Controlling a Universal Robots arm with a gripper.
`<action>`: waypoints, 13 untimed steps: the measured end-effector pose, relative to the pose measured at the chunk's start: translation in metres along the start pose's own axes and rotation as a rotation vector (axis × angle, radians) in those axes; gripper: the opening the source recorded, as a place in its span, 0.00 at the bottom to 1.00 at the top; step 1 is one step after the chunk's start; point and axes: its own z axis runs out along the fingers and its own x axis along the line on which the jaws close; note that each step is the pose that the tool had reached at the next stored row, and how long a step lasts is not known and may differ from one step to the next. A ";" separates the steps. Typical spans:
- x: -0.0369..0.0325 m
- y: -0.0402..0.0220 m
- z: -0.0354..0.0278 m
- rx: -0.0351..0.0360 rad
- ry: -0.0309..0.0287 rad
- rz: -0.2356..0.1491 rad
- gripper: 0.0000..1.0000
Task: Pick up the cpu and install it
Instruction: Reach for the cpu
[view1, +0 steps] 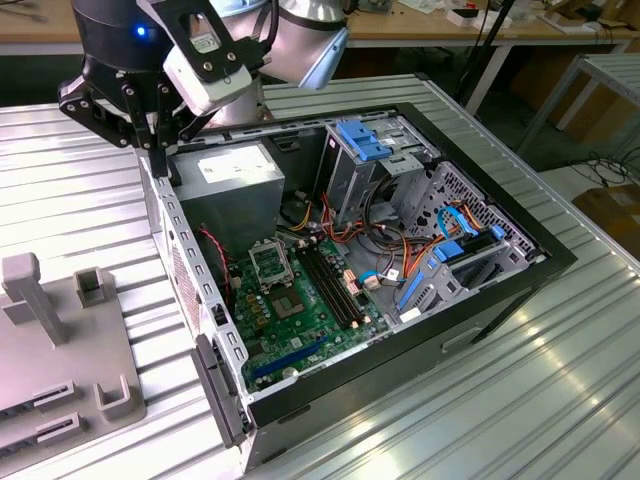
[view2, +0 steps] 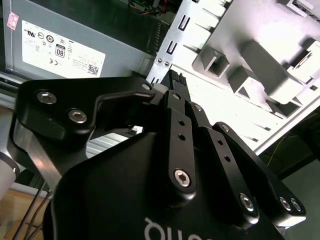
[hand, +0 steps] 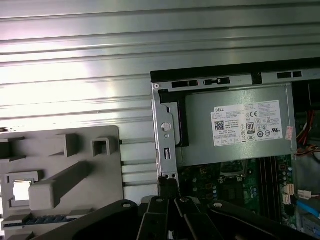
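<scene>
So here's where we're at: the gripper (view1: 160, 150) hangs in the upper left of the exterior view, right over a corner of the case (view1: 185, 270), between the tray (view1: 60, 350) and the power supply (view1: 235, 170). The claw is pinched narrow, fingertips together, and as far as we can see there's nothing between them. The socket (view1: 268, 262) on the board (view1: 300, 320), near the middle of that frame, looks empty, so we reckon the pick isn't done yet.

The cpu (hand: 21, 191): in the first wrist view a small bright square sits in a pocket of the tray (hand: 50, 137), well apart from the gripper (hand: 169, 186). We take that for the chip, though the glare keeps us from swearing to it.

To do this reach well, we'd clear the case's metal rim first, since the tips sit just beside it. Then we'd spread the claw before going down, centre on the chip, and take it by opposite edges, flat. It's thin and sits in a recess, so a skewed approach would likely tip it.

On views: the exterior one gives us the socket and how high the arm hangs. The first wrist view gives the tray pockets from above. The second wrist view gives the gripper (view2: 175, 82) close up — linkage folded in, tips by the case edge.
</scene>
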 end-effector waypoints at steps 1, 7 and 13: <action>0.0007 -0.0001 0.0003 0.0000 0.0009 0.000 0.11; 0.0031 -0.0004 0.0012 0.0003 0.0040 0.000 0.11; 0.0048 -0.0005 0.0021 0.0004 0.0062 0.000 0.11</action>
